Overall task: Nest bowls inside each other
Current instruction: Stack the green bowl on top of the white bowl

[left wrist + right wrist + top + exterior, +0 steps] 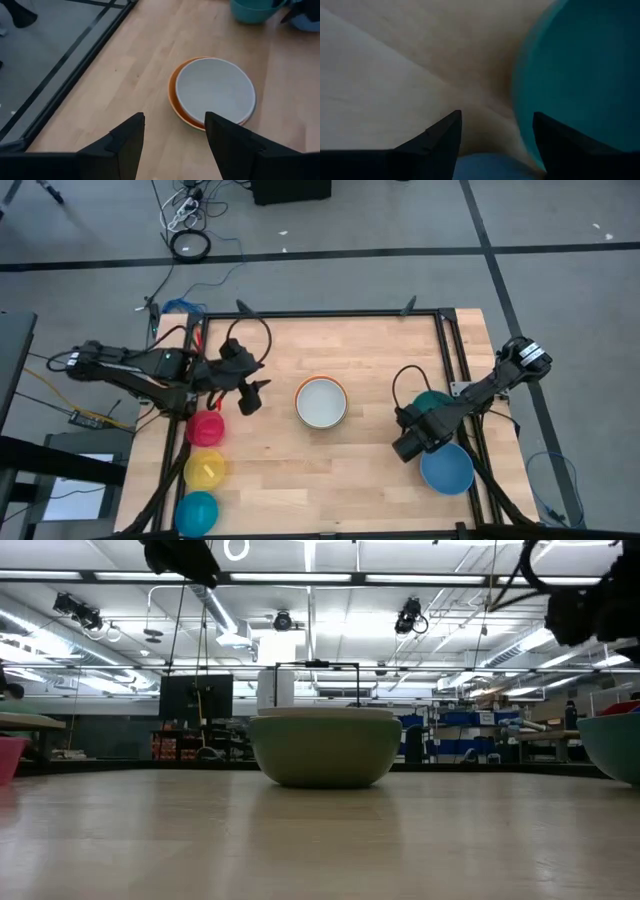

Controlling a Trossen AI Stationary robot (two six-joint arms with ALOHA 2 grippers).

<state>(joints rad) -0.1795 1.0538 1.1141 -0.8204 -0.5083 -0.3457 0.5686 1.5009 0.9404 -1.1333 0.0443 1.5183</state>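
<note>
Mid-table stands a stack of bowls [321, 402]: a white bowl [215, 90] sits inside an orange rim [172, 97], and in the low view the outer wall [325, 752] looks pale green. A teal bowl [435, 400] and a blue bowl [446, 469] stand at the right. Pink [205, 427], yellow [205, 469] and cyan [196, 512] bowls line the left. My right gripper [497, 135] points down, open, over the rim of the teal bowl [580, 75], beside the blue bowl [485, 167]. My left gripper [175, 135] hangs open, left of the stack.
A black frame [445, 350] borders the wooden table top. Cables [235, 340] loop off both arms. Bare wood lies between the stack and the side bowls, and along the near edge [330, 500].
</note>
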